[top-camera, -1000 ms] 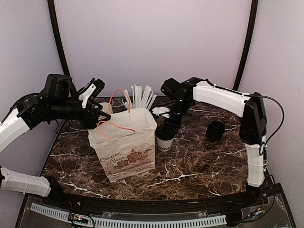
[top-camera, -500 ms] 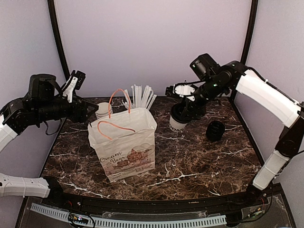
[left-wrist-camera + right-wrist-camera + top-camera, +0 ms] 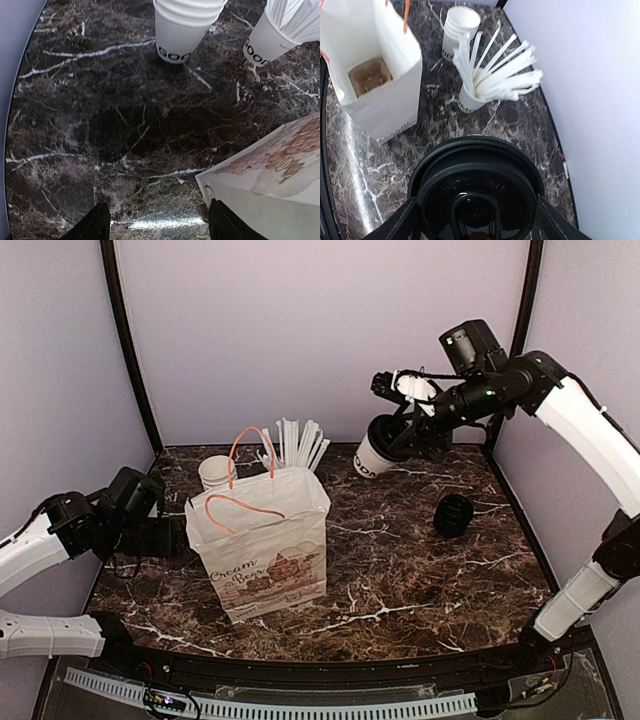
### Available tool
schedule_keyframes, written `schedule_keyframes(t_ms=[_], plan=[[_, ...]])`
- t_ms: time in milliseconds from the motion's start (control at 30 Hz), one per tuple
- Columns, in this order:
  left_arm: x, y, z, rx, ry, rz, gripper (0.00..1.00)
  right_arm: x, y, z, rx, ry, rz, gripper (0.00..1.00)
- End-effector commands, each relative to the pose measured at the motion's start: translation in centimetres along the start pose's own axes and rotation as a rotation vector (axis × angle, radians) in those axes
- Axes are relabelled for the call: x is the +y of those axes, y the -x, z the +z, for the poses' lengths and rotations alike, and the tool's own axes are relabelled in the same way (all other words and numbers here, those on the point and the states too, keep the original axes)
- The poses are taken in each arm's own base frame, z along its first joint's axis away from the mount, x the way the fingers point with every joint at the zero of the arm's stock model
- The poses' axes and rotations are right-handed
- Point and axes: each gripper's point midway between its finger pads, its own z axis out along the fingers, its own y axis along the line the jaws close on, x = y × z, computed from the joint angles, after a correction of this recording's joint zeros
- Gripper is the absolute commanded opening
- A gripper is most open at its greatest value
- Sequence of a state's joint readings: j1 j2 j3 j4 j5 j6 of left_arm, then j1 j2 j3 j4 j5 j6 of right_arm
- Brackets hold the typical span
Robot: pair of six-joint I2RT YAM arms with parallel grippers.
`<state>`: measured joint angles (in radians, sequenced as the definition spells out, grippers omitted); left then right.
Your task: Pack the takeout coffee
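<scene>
Takeout coffee (image 3: 372, 455): lidded paper cup, airborne, tilted, right of paper bag (image 3: 265, 540), well above table (image 3: 400, 570). Clamped near top in right gripper (image 3: 402, 435). Likely light, thin-walled, crushable; rim probably stiffest hold. Left gripper (image 3: 159, 226): jaws apart, empty, beside paper bag.

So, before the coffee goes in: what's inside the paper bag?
The right wrist view looks down into the paper bag: a brown cardboard insert sits at the bottom. Its walls hide the rest of the floor.
</scene>
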<state>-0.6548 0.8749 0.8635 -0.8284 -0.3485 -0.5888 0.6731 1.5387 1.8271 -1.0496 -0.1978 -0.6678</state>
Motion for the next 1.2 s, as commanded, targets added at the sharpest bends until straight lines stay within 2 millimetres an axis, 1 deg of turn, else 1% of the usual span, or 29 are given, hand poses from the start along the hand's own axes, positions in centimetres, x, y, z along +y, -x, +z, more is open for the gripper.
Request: schedule_keyframes(t_ms=[0,67,100,133,167,267,300,333,367,400,433,467,500,533,600,633,667,700,733,767,800,833,867,933,1000,1033,1100,1133,1167], plan=[[-1.9,-2.0,1.8,0.016,-0.140,-0.144,0.69,-1.6,5.3,-4.5,-0.214,-0.066,-0.022,0.58],[-3.5,-3.3,3.2,0.052,-0.217,-0.154,0.67,-1.4,6.2,-4.8,-0.244,-0.046,-0.042,0.59],[-3.7,-4.3,4.0,0.079,-0.230,-0.149,0.66,-1.3,6.7,-5.1,-0.264,-0.037,-0.054,0.59],[-4.8,-4.4,4.5,0.087,-0.275,-0.146,0.66,-1.3,7.3,-5.4,-0.285,-0.026,-0.065,0.60],[-5.0,-4.9,5.1,0.102,-0.281,-0.141,0.66,-1.2,7.9,-5.7,-0.305,-0.011,-0.074,0.60],[-6.5,-5.5,6.7,0.143,-0.316,-0.133,0.65,-0.7,10.2,-6.6,-0.382,0.042,-0.082,0.59],[-7.1,-5.2,6.9,0.140,-0.341,-0.126,0.65,-0.2,11.1,-7.0,-0.415,0.066,-0.090,0.59],[-7.7,-5.8,7.5,0.176,-0.351,-0.113,0.65,0.2,11.6,-7.2,-0.429,0.083,-0.100,0.59],[-8.3,-5.5,7.6,0.170,-0.373,-0.101,0.65,1.0,12.1,-7.2,-0.442,0.111,-0.115,0.59],[-8.8,-5.9,8.1,0.198,-0.383,-0.091,0.64,1.6,12.4,-7.3,-0.447,0.130,-0.127,0.59],[-9.6,-5.5,8.1,0.185,-0.408,-0.081,0.64,2.3,12.7,-7.3,-0.451,0.148,-0.146,0.59],[-10.0,-5.6,8.5,0.196,-0.406,-0.073,0.64,3.2,12.8,-7.2,-0.449,0.170,-0.167,0.59],[-10.9,-5.0,8.3,0.178,-0.431,-0.063,0.64,3.9,12.6,-7.2,-0.439,0.191,-0.181,0.59],[-11.3,-5.1,8.6,0.186,-0.434,-0.055,0.64,4.4,12.6,-7.3,-0.437,0.205,-0.197,0.59],[-12.9,-4.6,8.7,0.180,-0.468,-0.040,0.64,5.2,12.3,-7.7,-0.428,0.224,-0.217,0.59],[-14.2,-4.5,8.7,0.179,-0.496,-0.023,0.64,5.4,12.2,-8.0,-0.426,0.226,-0.224,0.59],[-15.2,-3.9,8.4,0.168,-0.518,-0.016,0.64,5.4,12.1,-8.3,-0.423,0.222,-0.226,0.59],[-16.2,-4.5,8.7,0.187,-0.526,0.013,0.64,5.3,12.1,-8.6,-0.422,0.211,-0.228,0.59],[-17.2,-3.9,8.3,0.177,-0.545,0.025,0.64,5.2,12.1,-9.1,-0.422,0.195,-0.228,0.59],[-17.8,-4.7,8.5,0.205,-0.541,0.059,0.64,5.0,12.1,-9.5,-0.422,0.176,-0.225,0.59],[-18.5,-4.0,8.1,0.195,-0.550,0.069,0.64,4.7,12.0,-9.8,-0.419,0.153,-0.223,0.59],[-18.3,-4.3,8.2,0.209,-0.527,0.088,0.64,4.4,12.0,-10.2,-0.417,0.128,-0.224,0.59],[-18.5,-3.5,7.7,0.193,-0.529,0.094,0.64,4.1,12.0,-10.6,-0.415,0.100,-0.226,0.59],[-17.4,-2.3,6.7,0.164,-0.475,0.145,0.64,3.6,12.1,-12.0,-0.425,0.051,-0.238,0.59],[-16.2,0.6,5.0,0.086,-0.419,0.188,0.65,3.9,12.0,-12.9,-0.432,0.037,-0.246,0.59],[-15.7,2.1,3.9,0.039,-0.408,0.200,0.65,4.2,11.5,-12.7,-0.420,0.045,-0.242,0.59],[-15.7,5.0,1.4,-0.040,-0.433,0.257,0.65,4.7,10.7,-12.5,-0.399,0.056,-0.237,0.59],[-16.6,6.7,-0.3,-0.097,-0.483,0.312,0.65,4.9,10.3,-12.4,-0.388,0.060,-0.236,0.59],[-17.1,7.7,-1.4,-0.133,-0.513,0.337,0.65,5.1,9.9,-12.3,-0.375,0.061,-0.235,0.59]])
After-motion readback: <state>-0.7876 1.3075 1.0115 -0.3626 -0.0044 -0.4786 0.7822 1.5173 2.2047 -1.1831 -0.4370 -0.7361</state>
